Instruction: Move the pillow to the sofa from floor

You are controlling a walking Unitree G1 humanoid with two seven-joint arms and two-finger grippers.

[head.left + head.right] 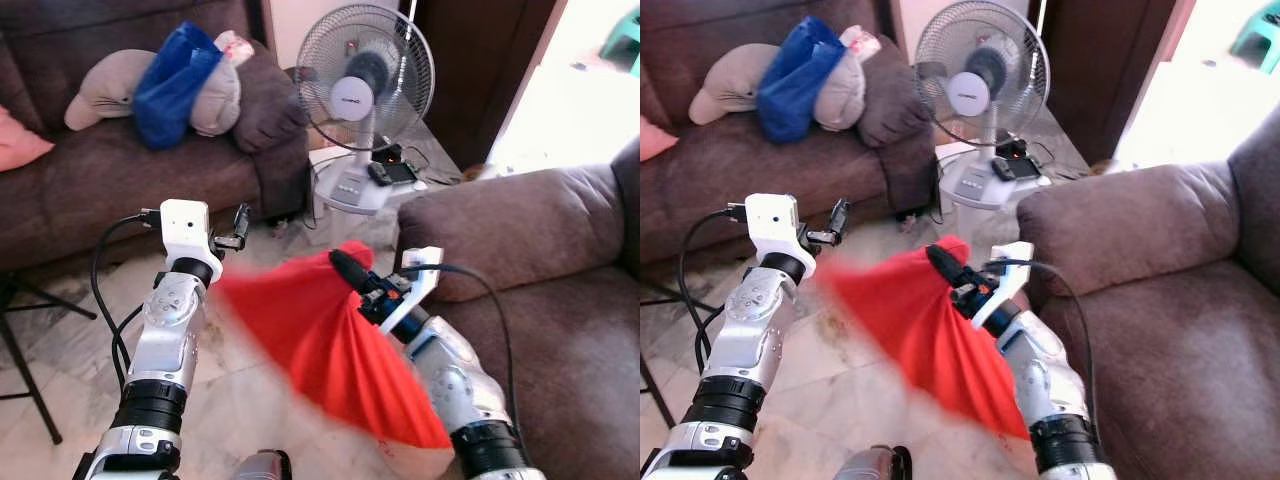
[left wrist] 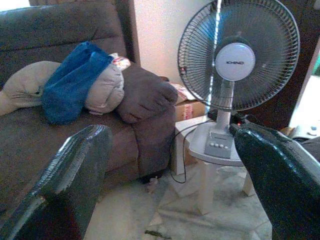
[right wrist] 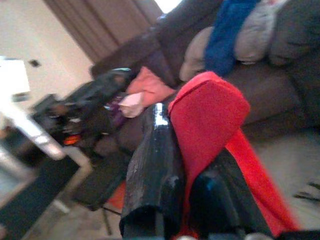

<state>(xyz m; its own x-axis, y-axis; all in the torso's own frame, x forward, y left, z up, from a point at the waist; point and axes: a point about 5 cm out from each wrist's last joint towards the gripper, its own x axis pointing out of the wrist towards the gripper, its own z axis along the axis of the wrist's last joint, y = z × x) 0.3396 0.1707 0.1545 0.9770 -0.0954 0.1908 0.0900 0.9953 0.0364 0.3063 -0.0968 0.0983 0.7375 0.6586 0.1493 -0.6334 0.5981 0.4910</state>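
A red pillow (image 1: 330, 350) hangs in the air above the floor between my two arms, blurred at its edges. My right gripper (image 1: 345, 268) is shut on the pillow's upper corner; in the right wrist view the red fabric (image 3: 210, 115) is pinched between the two black fingers (image 3: 155, 165). The left gripper (image 1: 240, 225) is raised just left of the pillow's other corner, open, with nothing between its fingers (image 2: 75, 175). A brown sofa (image 1: 530, 230) stands close on my right, its armrest just beyond the pillow.
A second brown sofa (image 1: 120, 170) at the back left carries a grey cushion (image 1: 100, 90) and a blue cloth (image 1: 175, 85). A standing fan (image 1: 365, 80) on a small white stool with cables sits between the sofas. A black stand leg (image 1: 30, 380) is at the far left.
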